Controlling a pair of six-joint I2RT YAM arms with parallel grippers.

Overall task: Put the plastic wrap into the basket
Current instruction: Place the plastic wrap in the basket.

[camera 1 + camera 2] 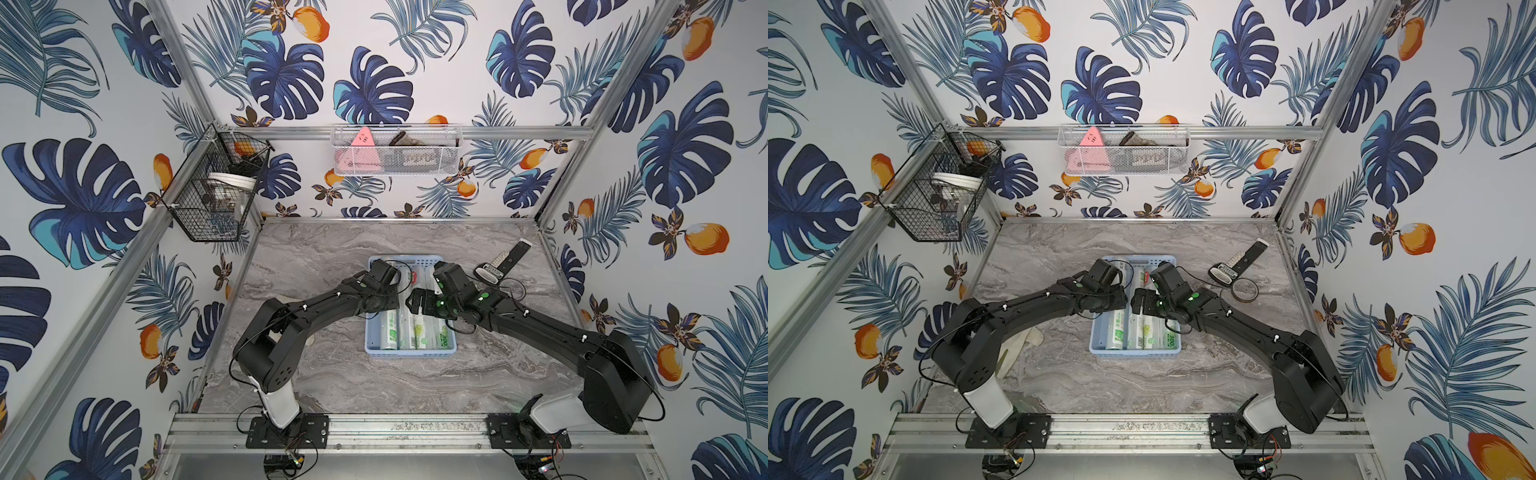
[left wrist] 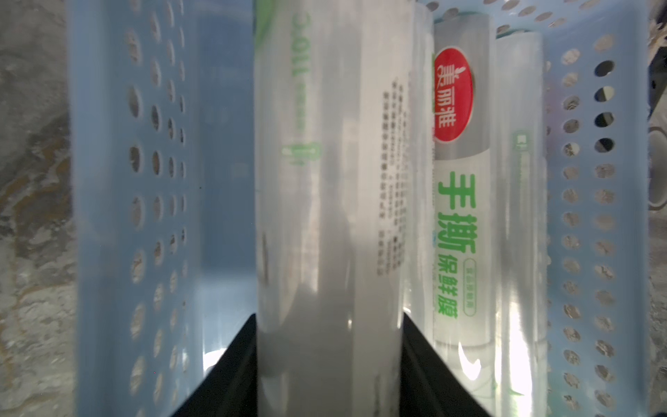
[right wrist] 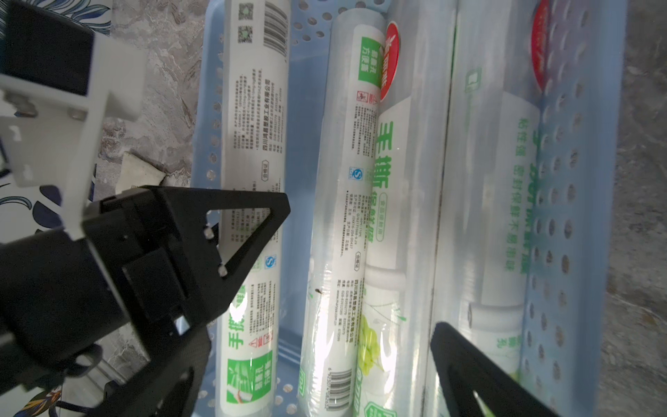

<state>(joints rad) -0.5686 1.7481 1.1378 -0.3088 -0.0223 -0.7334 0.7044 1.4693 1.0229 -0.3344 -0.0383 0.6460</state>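
Four rolls (image 1: 409, 334) are in the basket (image 1: 409, 354), side by side, each pointing along its long sides. They look light, stiff and slippery, so I think the middle is the best place to grab. The left pincer (image 2: 328, 319) is half shut on the roll (image 2: 328, 198) by the basket's left wall. The right pincer (image 1: 417, 305) hangs wide open over the basket, holding nothing.

Left arm (image 1: 328, 301) and right arm (image 1: 515, 318) hide basket (image 1: 409, 354) middle, rolls (image 1: 415, 334) mid-lengths. Left wrist view: held roll (image 2: 325, 198) blurred, print unreadable, ends cut off.
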